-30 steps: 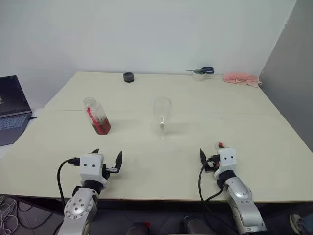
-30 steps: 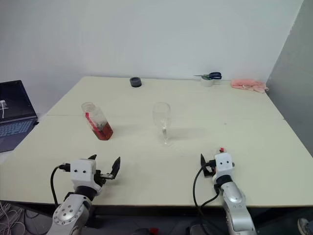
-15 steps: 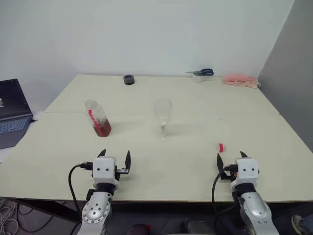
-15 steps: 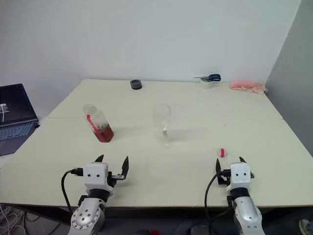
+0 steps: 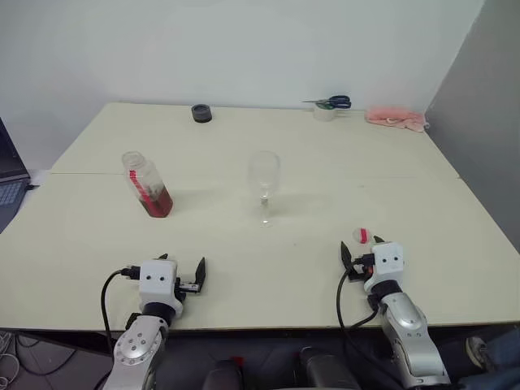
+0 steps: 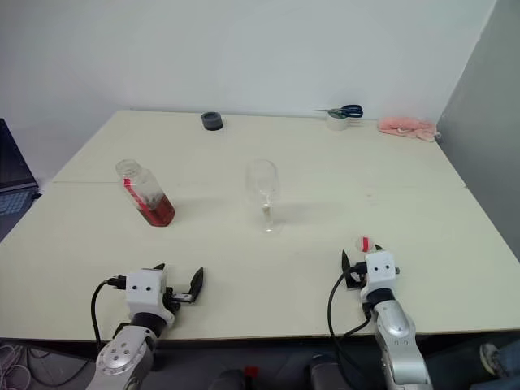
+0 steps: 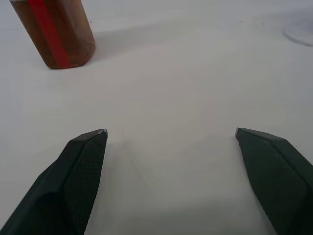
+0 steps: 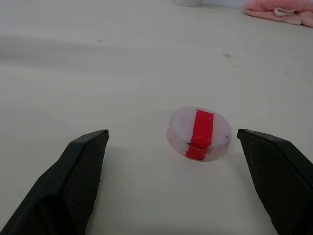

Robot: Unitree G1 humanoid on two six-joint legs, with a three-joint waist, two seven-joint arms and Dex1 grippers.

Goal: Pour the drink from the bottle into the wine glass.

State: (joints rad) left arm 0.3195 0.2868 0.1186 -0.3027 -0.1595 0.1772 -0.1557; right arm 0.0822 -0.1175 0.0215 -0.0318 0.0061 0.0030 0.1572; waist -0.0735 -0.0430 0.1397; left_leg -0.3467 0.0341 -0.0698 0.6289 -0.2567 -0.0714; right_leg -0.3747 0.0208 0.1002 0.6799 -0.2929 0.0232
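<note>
We are looking at the table (image 5: 422, 211) with the bottle (image 5: 146, 185) standing, leaning a little, on our left side, its neck bare of a cap and the drink (image 5: 157, 202) sitting in its lower part. The cap (image 8: 199, 133), white with a red stripe, is lying flat on the table just ahead of the right claw (image 5: 362, 249), which we are taking to mean the bottle is already open and ready for pouring. The wine glass (image 5: 264, 182) is standing upright near the middle of the table, apparently empty, though its clear bowl makes that hard to judge. It is well apart from the bottle, which is leaving room for a claw to come in between.

Both claws are hovering low over the near edge of the table, each with its fingers spread wide and gripping nothing. The left claw (image 5: 181, 265) is pointing toward the bottle, which is lying ahead of it and somewhat to its left, still well apart. The glass is lying ahead between the two claws, about midway. We are judging that the reach for the bottle is the step in hand, and pouring is not yet begun.
</note>
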